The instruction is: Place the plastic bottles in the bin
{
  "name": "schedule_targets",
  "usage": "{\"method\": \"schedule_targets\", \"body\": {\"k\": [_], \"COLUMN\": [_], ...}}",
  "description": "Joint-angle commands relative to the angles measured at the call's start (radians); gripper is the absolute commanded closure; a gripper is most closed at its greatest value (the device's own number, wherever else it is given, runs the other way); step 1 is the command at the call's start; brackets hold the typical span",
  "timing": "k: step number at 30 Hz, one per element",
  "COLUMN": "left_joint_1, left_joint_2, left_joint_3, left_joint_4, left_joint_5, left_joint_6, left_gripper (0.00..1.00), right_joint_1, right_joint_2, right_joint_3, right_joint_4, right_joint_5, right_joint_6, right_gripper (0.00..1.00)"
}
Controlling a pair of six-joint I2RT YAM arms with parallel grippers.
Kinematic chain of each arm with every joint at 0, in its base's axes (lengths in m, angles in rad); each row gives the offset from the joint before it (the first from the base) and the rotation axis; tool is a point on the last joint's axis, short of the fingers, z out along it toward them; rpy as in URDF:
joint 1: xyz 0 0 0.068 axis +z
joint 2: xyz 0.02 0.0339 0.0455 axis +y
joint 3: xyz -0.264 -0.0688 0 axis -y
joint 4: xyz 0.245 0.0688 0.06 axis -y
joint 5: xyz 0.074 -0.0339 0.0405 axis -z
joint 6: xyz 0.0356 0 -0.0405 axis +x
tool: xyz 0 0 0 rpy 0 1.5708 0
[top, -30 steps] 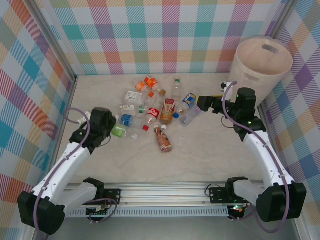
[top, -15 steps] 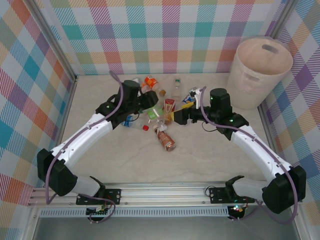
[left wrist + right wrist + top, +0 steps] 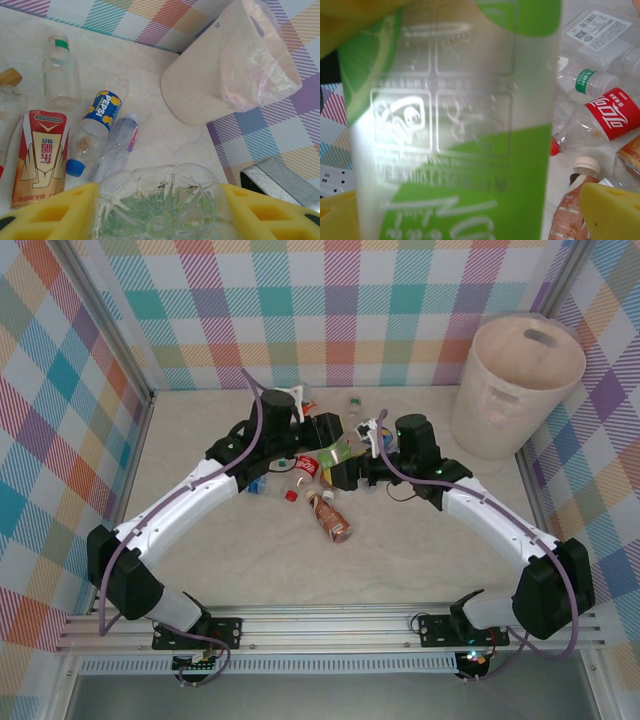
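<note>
We note the left gripper [image 3: 160, 210] clamping the green-labelled bottle [image 3: 465, 125]; the wide-open right gripper [image 3: 475, 212] must close squarely first, bin [image 3: 490, 420] at two o'clock.

Bin [image 3: 497, 415]: tall round cream-white bucket, upright at the table's far right corner, handle slot near the rim, thin clear liner inside, apart from the bottles.

Plastic bottles [image 3: 305, 466]: loose cluster at mid-table, mostly lying on their sides. Among them a Coca-Cola bottle [image 3: 605, 117], a Pepsi bottle [image 3: 100, 117] just beside a slim clear bottle [image 3: 119, 150], a red-and-gold labelled bottle [image 3: 39, 155], and a brown white-capped bottle [image 3: 328, 522] nearest the arm bases.

Green-labelled bottle [image 3: 160, 205]: clear, raised off the table, clamped between the yellow pads [image 3: 45, 215] of the left gripper [image 3: 159, 220].
</note>
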Motion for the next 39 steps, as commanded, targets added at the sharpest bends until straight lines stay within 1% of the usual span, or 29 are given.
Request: {"method": "schedule_targets", "body": {"k": [1,3,6,9,12,13,14,15,17,18,19,21,22,25,28,32,36,39], "left_joint_1": [-0.016,-0.016,-0.016,-0.016,-0.016,-0.016,-0.016,-0.015,-0.014,-0.016,-0.016,-0.016,-0.016,-0.014,-0.013,-0.011,-0.008,-0.005], "left_joint_2": [0.007,0.011,0.011,0.014,0.018,0.02,0.02,0.022,0.022,0.016,0.005,-0.02,-0.035,-0.068,-0.085,-0.116,-0.151,-0.179], "left_joint_3": [0.024,0.025,0.025,0.028,0.034,0.041,0.048,0.056,0.084,0.092,0.097,0.091,0.087,0.072,0.051,0.004,-0.049,-0.114], "left_joint_4": [0.047,0.043,0.041,0.04,0.032,0.025,0.013,0.011,-0.054,-0.065,-0.076,-0.099,-0.119,-0.213,-0.291,-0.321,-0.383,-0.378], "left_joint_5": [0.022,0.021,0.022,0.023,0.021,0.017,0.012,0.01,0.012,0.011,0.0,-0.049,-0.1,-0.297,-0.435,-0.478,-0.576,-0.609], "left_joint_6": [-0.009,-0.008,-0.008,-0.006,-0.007,-0.008,-0.01,-0.014,-0.022,-0.022,-0.023,-0.032,-0.047,-0.115,-0.178,-0.204,-0.289,-0.346], "left_gripper": [0.47,0.47,0.46,0.46,0.45,0.43,0.38,0.32,0.13,0.05,0.0,0.0,0.0,0.0,0.0,0.0,0.0,0.0], "right_joint_1": [0.007,0.007,0.007,0.007,0.008,0.007,0.005,0.006,-0.007,-0.017,-0.035,-0.083,-0.114,-0.21,-0.309,-0.428,-0.534,-0.591], "right_joint_2": [0.007,0.006,-0.006,-0.022,-0.031,-0.034,-0.036,-0.036,-0.03,-0.028,-0.026,-0.022,-0.018,0.004,0.031,0.091,0.168,0.229], "right_joint_3": [0.029,0.028,0.012,-0.003,-0.006,-0.005,-0.003,0.002,0.033,0.047,0.06,0.078,0.09,0.142,0.197,0.313,0.454,0.562], "right_joint_4": [0.068,0.068,0.092,0.111,0.109,0.105,0.099,0.087,0.025,-0.007,-0.033,-0.067,-0.086,-0.155,-0.203,-0.266,-0.283,-0.295], "right_joint_5": [-0.009,0.001,-0.003,0.028,0.058,0.071,0.089,0.108,0.147,0.165,0.181,0.203,0.209,0.239,0.257,0.276,0.27,0.267], "right_joint_6": [0.031,0.025,0.0,-0.01,-0.019,-0.021,-0.019,-0.019,-0.025,-0.027,-0.026,-0.011,-0.006,0.005,0.004,-0.015,-0.007,0.006], "right_gripper": [0.09,0.21,0.34,0.41,0.43,0.44,0.45,0.46,0.46,0.47,0.47,0.48,0.48,0.48,0.49,0.49,0.48,0.48]}}
